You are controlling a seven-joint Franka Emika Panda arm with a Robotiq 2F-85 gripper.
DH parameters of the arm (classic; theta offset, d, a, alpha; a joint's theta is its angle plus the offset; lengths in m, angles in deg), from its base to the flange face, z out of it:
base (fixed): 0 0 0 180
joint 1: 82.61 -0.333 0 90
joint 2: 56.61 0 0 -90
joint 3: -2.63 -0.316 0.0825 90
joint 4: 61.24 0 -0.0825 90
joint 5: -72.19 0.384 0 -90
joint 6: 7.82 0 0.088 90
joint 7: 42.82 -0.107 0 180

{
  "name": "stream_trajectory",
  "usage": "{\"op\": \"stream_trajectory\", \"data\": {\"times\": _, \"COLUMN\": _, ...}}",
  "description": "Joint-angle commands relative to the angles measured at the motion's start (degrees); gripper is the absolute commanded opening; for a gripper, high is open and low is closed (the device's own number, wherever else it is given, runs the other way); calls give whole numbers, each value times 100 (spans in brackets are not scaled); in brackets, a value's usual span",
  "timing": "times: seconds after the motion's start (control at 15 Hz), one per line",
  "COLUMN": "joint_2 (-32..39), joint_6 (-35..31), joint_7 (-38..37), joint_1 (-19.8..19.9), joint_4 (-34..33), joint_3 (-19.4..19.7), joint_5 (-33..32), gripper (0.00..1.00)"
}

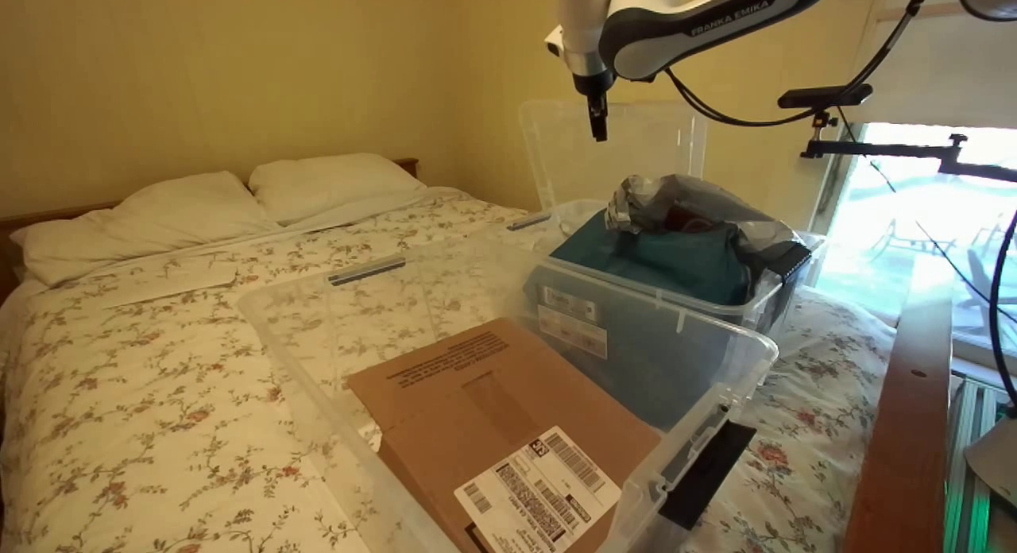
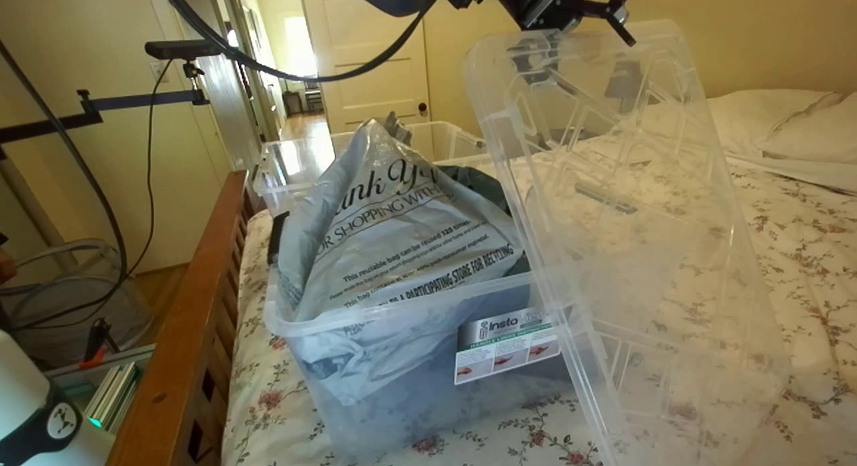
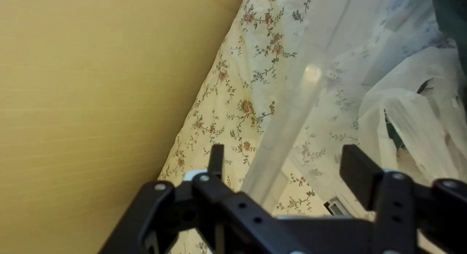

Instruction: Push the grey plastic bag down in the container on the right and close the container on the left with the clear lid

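Observation:
The grey plastic bag (image 1: 699, 195) bulges above the rim of a clear container (image 1: 636, 287), over a teal item (image 1: 675, 259). In an exterior view the printed bag (image 2: 402, 231) rises to a peak above the container wall (image 2: 402, 419). The clear lid (image 1: 659, 152) stands upright beside this container; it also shows leaning slightly (image 2: 676, 272). My gripper (image 1: 598, 132) is in the air near the lid's top edge. In the wrist view my gripper (image 3: 282, 162) is open, and the lid's edge (image 3: 281, 137) runs diagonally between its fingers; contact cannot be told.
Another clear container (image 1: 775, 350), holding a cardboard box (image 1: 508, 394), stands beside the bag's container on a flowered bed (image 1: 159, 394). A wooden bed rail (image 2: 201, 332), a yellow wall (image 3: 91, 100) and a camera arm (image 1: 882, 149) are close by.

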Motion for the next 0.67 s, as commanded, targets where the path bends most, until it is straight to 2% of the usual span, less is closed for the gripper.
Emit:
{"op": "stream_trajectory", "data": {"times": 0.0, "joint_2": 199, "joint_6": 368, "joint_7": 115, "joint_1": -120, "joint_4": -507, "joint_3": 74, "joint_5": 306, "gripper": 51}}
{"op": "stream_trajectory", "data": {"times": 0.47, "joint_2": 308, "joint_6": 746, "joint_7": -421, "joint_1": -187, "joint_4": -648, "joint_3": 154, "joint_5": 628, "gripper": 2}}
{"op": "stream_trajectory", "data": {"times": 0.6, "joint_2": 285, "joint_6": 746, "joint_7": -769, "joint_1": -217, "joint_4": -678, "joint_3": 189, "joint_5": 579, "gripper": 2}}
